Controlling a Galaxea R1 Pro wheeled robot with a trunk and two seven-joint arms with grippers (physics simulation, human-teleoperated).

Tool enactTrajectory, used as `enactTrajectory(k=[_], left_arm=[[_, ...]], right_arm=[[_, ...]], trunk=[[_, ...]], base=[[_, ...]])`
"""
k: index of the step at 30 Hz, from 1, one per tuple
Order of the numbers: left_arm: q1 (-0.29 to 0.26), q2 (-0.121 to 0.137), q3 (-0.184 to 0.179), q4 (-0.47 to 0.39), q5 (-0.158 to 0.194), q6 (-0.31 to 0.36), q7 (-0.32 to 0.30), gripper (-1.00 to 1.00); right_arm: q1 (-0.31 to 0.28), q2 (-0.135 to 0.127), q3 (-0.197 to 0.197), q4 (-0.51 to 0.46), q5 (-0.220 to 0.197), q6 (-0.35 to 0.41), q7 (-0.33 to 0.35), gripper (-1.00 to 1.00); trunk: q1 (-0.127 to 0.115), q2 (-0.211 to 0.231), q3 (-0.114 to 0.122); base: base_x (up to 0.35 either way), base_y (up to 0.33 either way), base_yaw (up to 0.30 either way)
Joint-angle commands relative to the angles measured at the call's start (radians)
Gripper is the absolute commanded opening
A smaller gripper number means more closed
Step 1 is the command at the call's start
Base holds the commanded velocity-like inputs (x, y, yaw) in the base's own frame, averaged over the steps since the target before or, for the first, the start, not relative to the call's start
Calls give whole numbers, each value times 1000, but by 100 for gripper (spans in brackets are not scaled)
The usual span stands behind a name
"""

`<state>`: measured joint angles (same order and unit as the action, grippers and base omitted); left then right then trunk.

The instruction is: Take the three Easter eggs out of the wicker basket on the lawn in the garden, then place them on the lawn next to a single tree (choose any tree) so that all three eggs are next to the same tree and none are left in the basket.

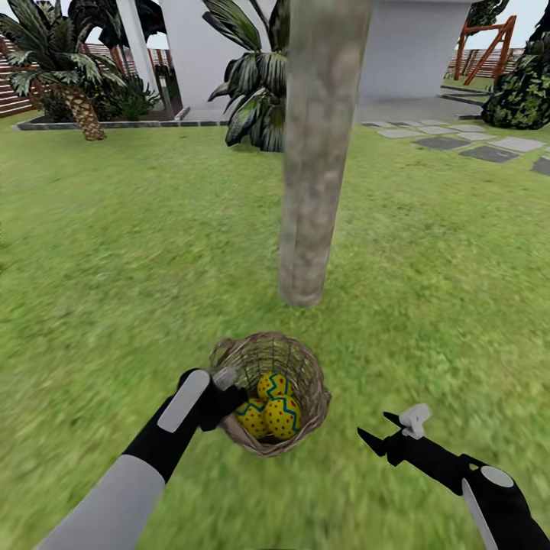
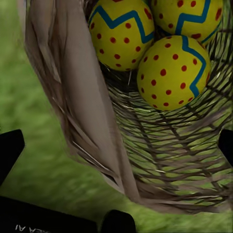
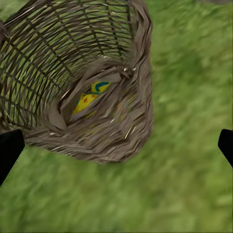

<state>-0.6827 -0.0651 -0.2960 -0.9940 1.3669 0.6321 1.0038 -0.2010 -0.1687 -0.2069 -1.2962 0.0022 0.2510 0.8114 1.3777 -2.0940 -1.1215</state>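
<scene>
- Three Easter eggs [image 1: 269, 409] sit clustered in the wicker basket [image 1: 305, 363], all three still inside (I count three in my left wrist view as well, packed touching one another).
- The wicker basket appears tipped, mouth facing up toward my head camera, on the lawn [image 1: 114, 252] just in front of the tree [image 1: 317, 153], a bare grey-brown trunk.
- My left gripper [image 1: 221, 386] is right at the basket's rim on its left side, apparently touching it; I cannot tell whether its fingers are pinching the rim or just pressed against it.
- My right gripper [image 1: 386, 431] hangs to the basket's right, clear of it, fingers spread and holding nothing.
- So the eggs lie just right of my left gripper and left of my right one; the left is nearer.
- One tree close by, one basket, three eggs.
</scene>
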Motion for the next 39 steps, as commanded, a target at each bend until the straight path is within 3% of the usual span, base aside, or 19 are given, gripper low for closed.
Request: enactTrajectory(k=[1, 7, 8, 12, 18, 21, 23, 27, 32, 33, 34, 35, 36, 39], left_arm=[[0, 1, -3, 0, 0, 1, -8, 100], [6, 7, -9, 0, -2, 47, -109, 100], [14, 16, -10, 0, -5, 69, -175, 100], [20, 40, -11, 1, -6, 100, -266, 100], [39, 99, -17, -12, -10, 117, -429, 100], [41, 148, -60, -53, -10, 138, -472, 100], [44, 180, -121, -67, -10, 142, -508, 100], [46, 258, -252, -73, -14, 136, -683, 100], [47, 336, -324, -76, -53, 97, -848, 100], [47, 351, -338, -76, -71, 93, -889, 100], [48, 380, -356, -76, -113, 85, -985, 100], [48, 392, -361, -75, -135, 76, -1037, 100], [49, 413, -366, -71, -179, 48, -1145, 100], [49, 440, -370, -64, -238, -1, -1340, 100]], right_arm=[[0, 0, 0, 0, 0, 1, 0, 100], [0, 0, -2, -2, 1, 4, 1, 100], [0, 0, -2, -3, 1, 5, 1, 100], [0, -1, -5, -3, 1, 7, 2, 100], [0, -1, -12, -3, 0, 10, 2, 100], [0, -1, -12, -3, 1, 10, 1, 100], [0, -2, -12, -3, 1, 10, -3, 100], [0, -2, -13, -3, 2, 8, -38, 100], [0, -2, -12, -3, 3, 8, -51, 100], [0, -2, -12, -3, 4, 8, -52, 100], [0, -2, -12, -3, 4, 8, -53, 100], [0, -3, -12, -3, 4, 8, -53, 100], [0, -4, -13, -3, 4, 8, -53, 100], [0, -6, -14, -3, 4, 8, -54, 100]], trunk=[[0, 0, 0], [0, 0, 7], [0, 0, 9], [0, 0, 16], [0, 0, 25], [0, 0, 30], [0, 0, 33], [0, 0, 40], [0, 0, 48], [0, 0, 50], [0, 0, 51], [0, 0, 53], [0, 0, 55], [0, 0, 60]], base=[[0, 289, 0], [0, 283, 0], [0, 258, 0], [0, 177, 0], [0, 21, 0], [0, 2, 0], [0, 0, 0], [0, 0, 0], [0, 0, 0], [0, 0, 0], [0, 0, 0], [0, 0, 0], [0, 0, 0], [0, 0, 0]])
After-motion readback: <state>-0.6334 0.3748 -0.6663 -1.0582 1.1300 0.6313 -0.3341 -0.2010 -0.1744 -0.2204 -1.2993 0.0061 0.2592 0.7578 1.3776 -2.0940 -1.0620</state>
